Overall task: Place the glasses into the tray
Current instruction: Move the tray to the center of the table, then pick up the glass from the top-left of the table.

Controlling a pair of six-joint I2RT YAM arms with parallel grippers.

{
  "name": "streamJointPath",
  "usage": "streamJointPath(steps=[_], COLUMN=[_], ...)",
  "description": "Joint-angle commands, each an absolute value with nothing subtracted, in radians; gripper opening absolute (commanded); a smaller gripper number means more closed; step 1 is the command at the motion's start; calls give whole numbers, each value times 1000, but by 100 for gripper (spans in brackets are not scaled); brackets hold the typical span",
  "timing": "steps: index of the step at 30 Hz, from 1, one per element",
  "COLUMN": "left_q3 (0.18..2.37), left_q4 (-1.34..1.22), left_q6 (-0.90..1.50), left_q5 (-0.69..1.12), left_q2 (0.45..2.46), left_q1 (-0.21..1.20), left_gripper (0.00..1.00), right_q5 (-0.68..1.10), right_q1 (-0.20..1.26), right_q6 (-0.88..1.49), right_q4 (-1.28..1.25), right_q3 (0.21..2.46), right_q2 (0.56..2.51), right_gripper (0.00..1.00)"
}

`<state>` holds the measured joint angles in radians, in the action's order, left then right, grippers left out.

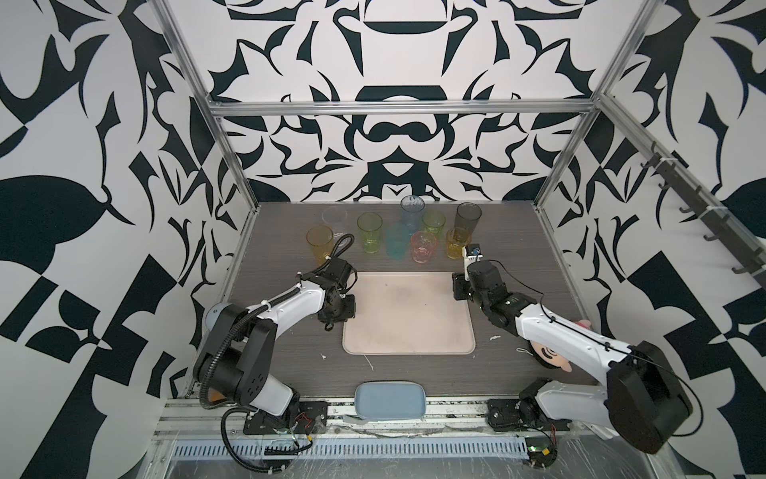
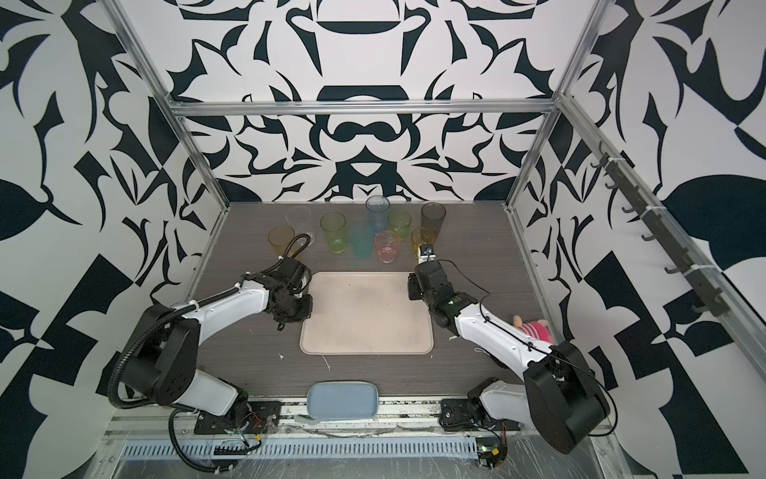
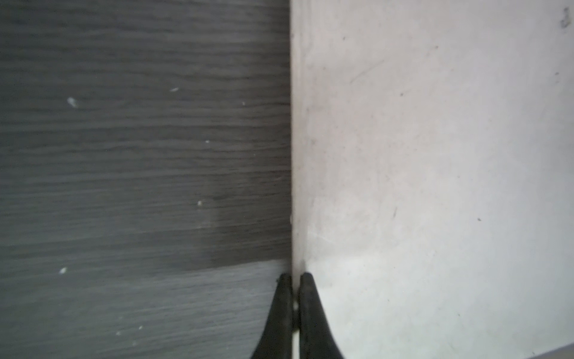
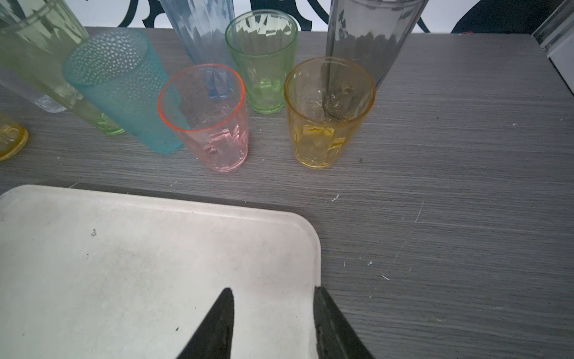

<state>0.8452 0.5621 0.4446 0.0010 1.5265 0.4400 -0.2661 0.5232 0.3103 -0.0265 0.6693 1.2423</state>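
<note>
Got both arms reaching forward, wrists bent down at the tray [image 1: 408, 315]. Seeing left end effector [image 3: 295, 279] closed at its left rim, right end effector [image 4: 273, 290] open over the far right corner. Spotted the glasses [image 1: 423, 246] upright on the desk [image 1: 518, 265], just past the tray, ahead of the right end effector.

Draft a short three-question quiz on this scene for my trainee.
1. True or false: a glass already stands in the tray.
2. How many glasses stand on the table?
3. The right pincer is: A) shut on a glass; B) open at the tray's edge; C) out of sight.
Key: 1 false; 2 nine; 3 B.
</note>
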Motion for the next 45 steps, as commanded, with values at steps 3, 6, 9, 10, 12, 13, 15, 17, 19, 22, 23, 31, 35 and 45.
streamJointPath(steps=[3, 6, 9, 10, 12, 13, 15, 17, 19, 22, 23, 31, 35, 45], left_q3=[854, 860, 865, 867, 873, 882, 907, 929, 942, 965, 978, 1089, 1159, 1363], left_q4=[597, 610, 612, 613, 622, 634, 665, 692, 702, 704, 710, 720, 700, 719], left_q6=[459, 465, 472, 476, 485, 494, 522, 563, 590, 606, 614, 646, 652, 673], left_q5=[-38, -54, -58, -61, -67, -68, -67, -84, -91, -94, -101, -113, -112, -35], left_q2=[1540, 1562, 1569, 1571, 1565, 1563, 1551, 1523, 1487, 1423, 1404, 1301, 1306, 1464], left_q1=[415, 412, 413, 412, 412, 412, 412, 412, 411, 401, 391, 221, 134, 13], left_gripper=[0, 0, 0, 4, 14, 20, 30, 45, 53, 61, 64, 76, 76, 76], right_q5=[-268, -267, -265, -264, -264, -262, -264, -267, -267, -261, -260, -233, -229, -220], right_q1=[523, 523, 523, 523, 522, 523, 522, 523, 523, 522, 523, 523, 523, 523], right_q6=[299, 301, 301, 301, 300, 300, 301, 302, 302, 305, 306, 309, 308, 311], right_q4=[-57, -59, -58, -58, -58, -57, -56, -57, -58, -63, -65, -64, -63, -71], right_q3=[681, 682, 683, 684, 685, 685, 686, 684, 684, 677, 676, 677, 677, 681], right_q2=[1221, 1223, 1226, 1227, 1230, 1230, 1230, 1229, 1226, 1221, 1220, 1232, 1233, 1266], right_gripper=[45, 45, 45, 45, 45, 45, 45, 45, 45, 46, 46, 50, 53, 53])
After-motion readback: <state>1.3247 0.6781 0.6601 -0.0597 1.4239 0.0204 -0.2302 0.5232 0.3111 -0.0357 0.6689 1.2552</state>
